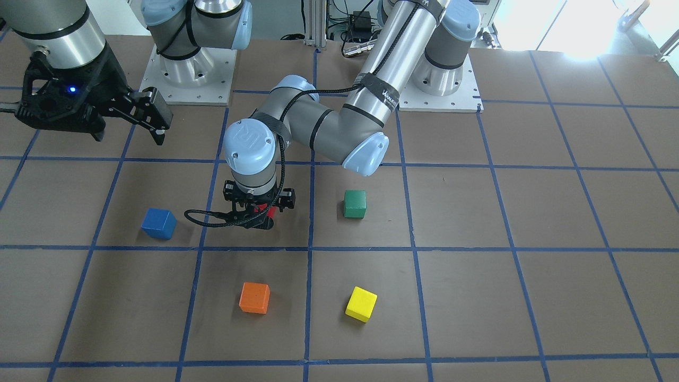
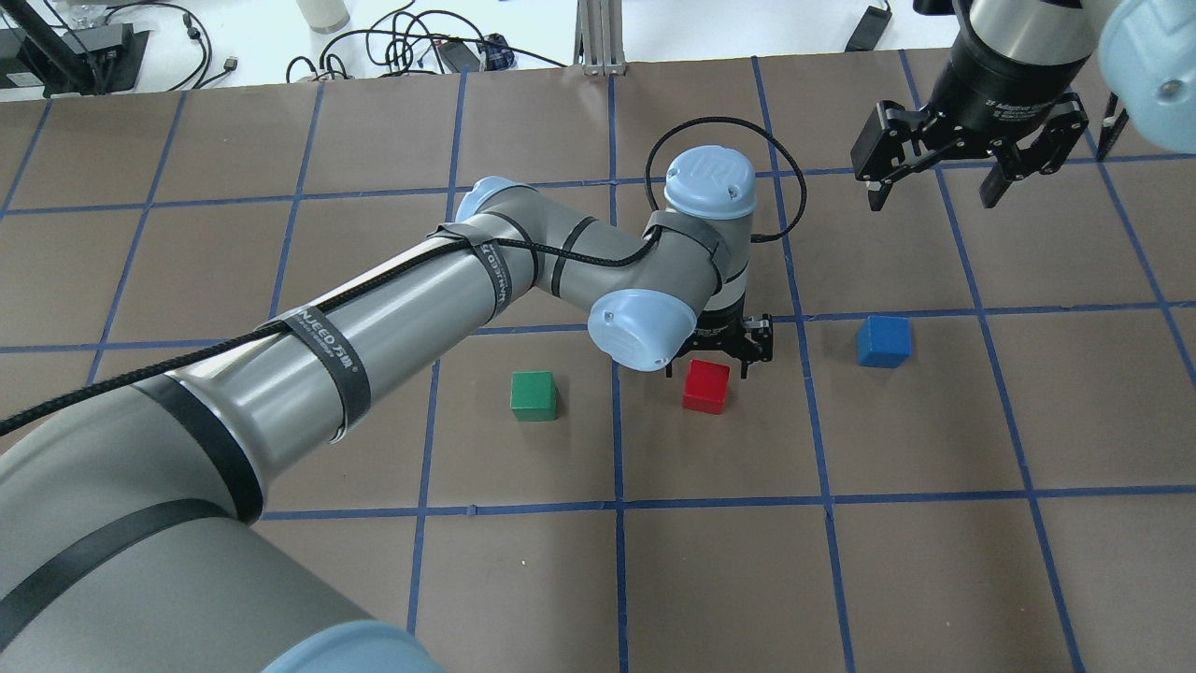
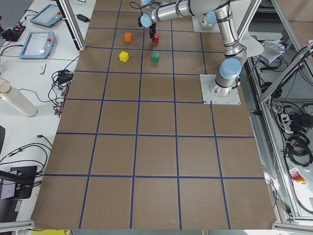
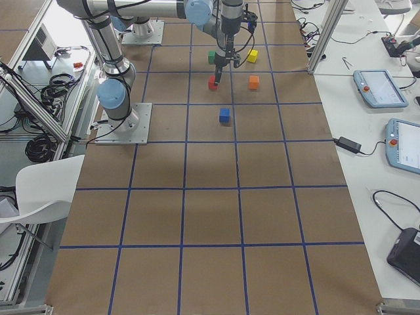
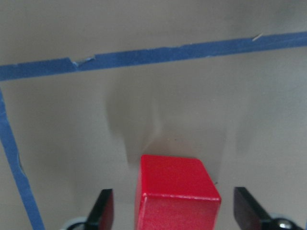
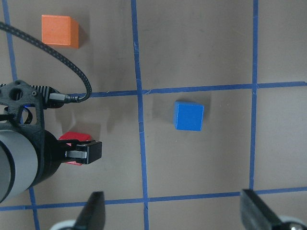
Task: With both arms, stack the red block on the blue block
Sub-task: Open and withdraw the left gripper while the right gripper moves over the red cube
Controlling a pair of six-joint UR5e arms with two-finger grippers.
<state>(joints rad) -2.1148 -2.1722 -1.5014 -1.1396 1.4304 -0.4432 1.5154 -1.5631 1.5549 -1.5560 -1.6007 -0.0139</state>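
Release time, judging by the pose: draw the left hand away from the red block, resting flat on the table between the spread fingers. Keep the fingers open, with the block looking a touch nearer one finger than the other in the left wrist view, bare table showing on both sides and no contact now. Stay clear of the two opposite faces, and avoid nudging or twisting the block while drawing away. Lift the empty hand straight up, high enough to clear the blue block, lying near the red block in the neighbouring square, one tape line between, well short of touching. Leave alone the green block on the red block's opposite side and the orange block farther from the robot than the red block. As for pose: left arm reaching out long across the table and turned straight down over the red block, hand released, straddling it and grasping nothing now. Right hand likewise released and empty, held high above the table, off past the blue block from the red block, fingers pointing down.
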